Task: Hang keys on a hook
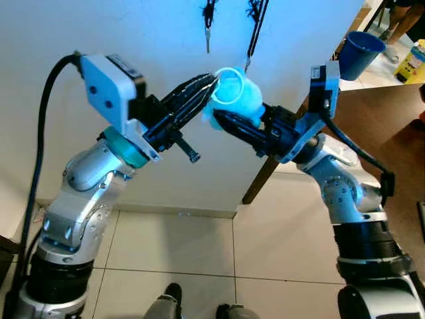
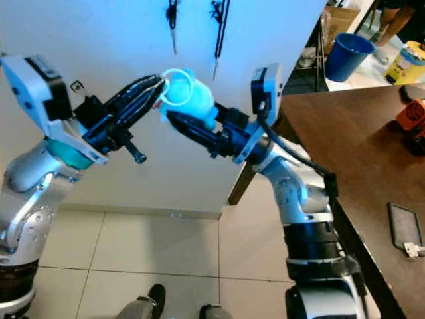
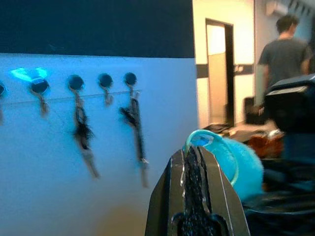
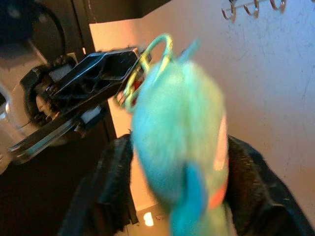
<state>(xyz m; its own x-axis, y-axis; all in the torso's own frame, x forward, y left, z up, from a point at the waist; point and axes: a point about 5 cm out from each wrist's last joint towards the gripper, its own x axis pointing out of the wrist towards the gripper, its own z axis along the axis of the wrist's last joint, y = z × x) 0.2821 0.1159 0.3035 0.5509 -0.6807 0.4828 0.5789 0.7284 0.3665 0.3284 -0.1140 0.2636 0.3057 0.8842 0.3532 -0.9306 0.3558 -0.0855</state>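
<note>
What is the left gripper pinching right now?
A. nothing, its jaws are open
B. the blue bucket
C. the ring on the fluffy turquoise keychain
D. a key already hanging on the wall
C: the left gripper is shut on the ring of the fluffy turquoise keychain, whose body sits in the right gripper.

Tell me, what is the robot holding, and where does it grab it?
A fluffy blue keychain. The right pincer grips its fuzzy body; the left pincer pinches its ring.

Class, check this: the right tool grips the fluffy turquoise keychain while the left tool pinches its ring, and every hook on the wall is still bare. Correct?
Not quite. The right tool grips the keychain and the left tool pinches its ring, but the hooks aren't all bare: the left wrist view shows keys already hanging.
</note>
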